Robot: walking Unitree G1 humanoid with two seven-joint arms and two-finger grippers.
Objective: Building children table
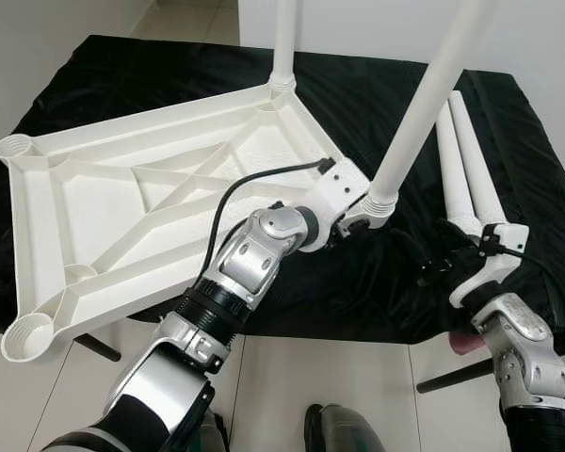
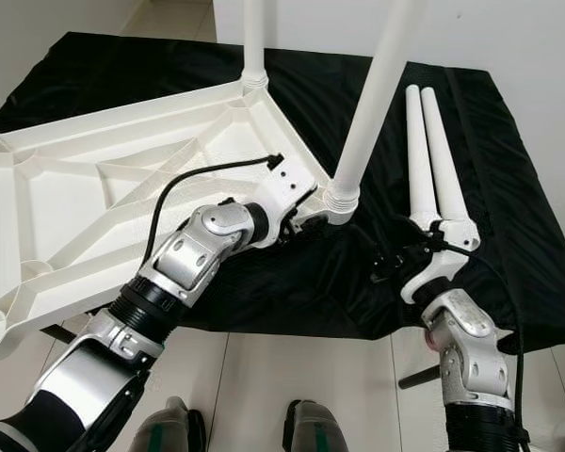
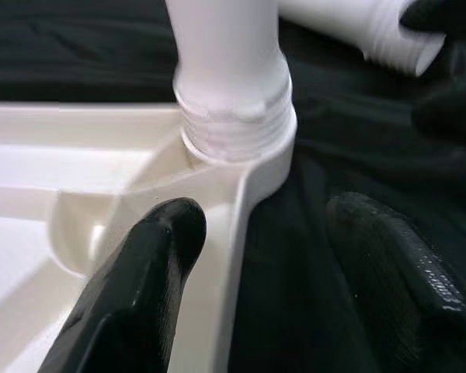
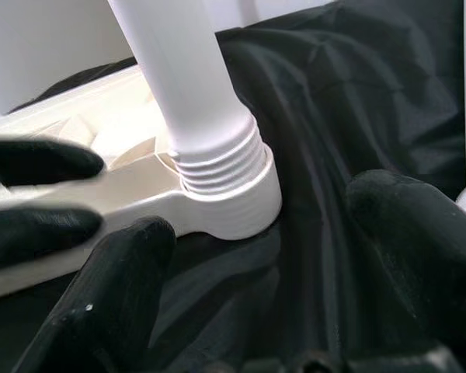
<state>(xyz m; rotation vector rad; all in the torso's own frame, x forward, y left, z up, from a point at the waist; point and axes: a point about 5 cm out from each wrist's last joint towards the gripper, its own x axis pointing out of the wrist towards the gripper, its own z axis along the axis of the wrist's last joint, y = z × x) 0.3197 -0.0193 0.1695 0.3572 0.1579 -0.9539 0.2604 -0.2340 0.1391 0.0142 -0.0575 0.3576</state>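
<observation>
The white plastic tabletop [image 1: 122, 202] lies upside down on the black cloth. Two white legs stand in its sockets, one at the far corner [image 1: 283, 47] and one at the near right corner [image 1: 424, 104]. My left gripper [image 3: 272, 264] is open at that near right socket [image 3: 233, 148], one finger over the ribbed inside and one over the cloth, with the rim between them. Two loose legs [image 1: 463, 160] lie side by side on the cloth at the right. My right gripper [image 4: 256, 272] is open, low over the cloth by their threaded ends, facing the socket.
Two sockets stand empty at the tabletop's left corners [image 1: 17, 146] [image 1: 28, 337], the near one overhanging the cloth's edge. The black cloth [image 1: 377, 292] covers a low surface. Pale floor tiles [image 1: 311, 377] and my feet are below. A white wall is behind.
</observation>
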